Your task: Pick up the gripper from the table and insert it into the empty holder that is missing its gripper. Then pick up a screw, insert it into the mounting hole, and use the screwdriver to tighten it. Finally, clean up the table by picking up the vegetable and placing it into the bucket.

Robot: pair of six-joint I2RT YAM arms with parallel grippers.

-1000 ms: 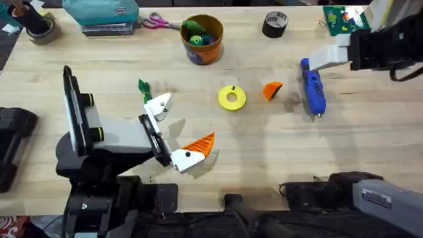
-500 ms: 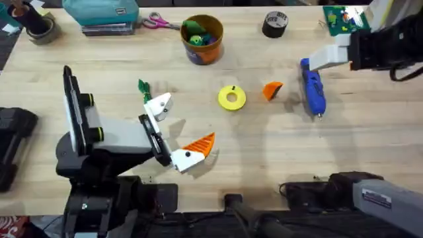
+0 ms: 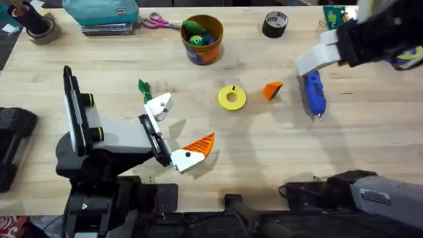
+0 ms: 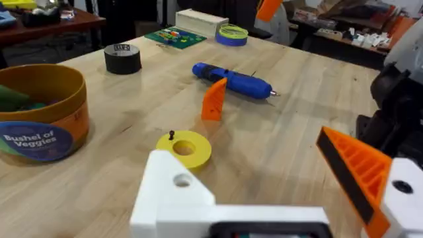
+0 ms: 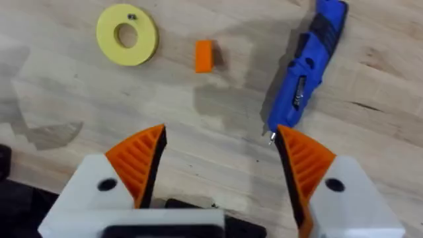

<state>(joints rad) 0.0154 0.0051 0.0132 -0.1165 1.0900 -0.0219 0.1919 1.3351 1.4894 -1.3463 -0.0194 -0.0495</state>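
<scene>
The loose orange gripper [image 3: 272, 90] [image 4: 213, 99] [image 5: 203, 55] lies on the table between the yellow disc [image 3: 231, 97] and the blue screwdriver [image 3: 313, 92] [image 5: 305, 66]. A tiny dark screw [image 4: 171, 135] [image 5: 131, 17] stands on the disc. My left gripper [image 3: 178, 125] rests open near the front. One of its fingers is the empty holder [image 3: 158, 104] [image 4: 173, 188], and the other carries an orange tip [image 4: 357, 172]. My right gripper [image 5: 221, 158] hangs open above the table near the screwdriver, holding nothing. The green vegetable [image 3: 143, 86] lies left of the holder. The bucket [image 3: 201, 38] [image 4: 39, 119] stands at the back with toys inside.
A black tape roll [image 3: 275, 24] [image 4: 123, 57] sits at the back right, and a green board [image 3: 336, 14] lies beyond it. Scissors [image 3: 156, 22], a teal case [image 3: 102, 13] and another tape roll [image 3: 39, 30] line the back left edge.
The right arm has swung left, bringing its white finger over the rear end of the screwdriver. The left arm and the objects on the table have not moved.
</scene>
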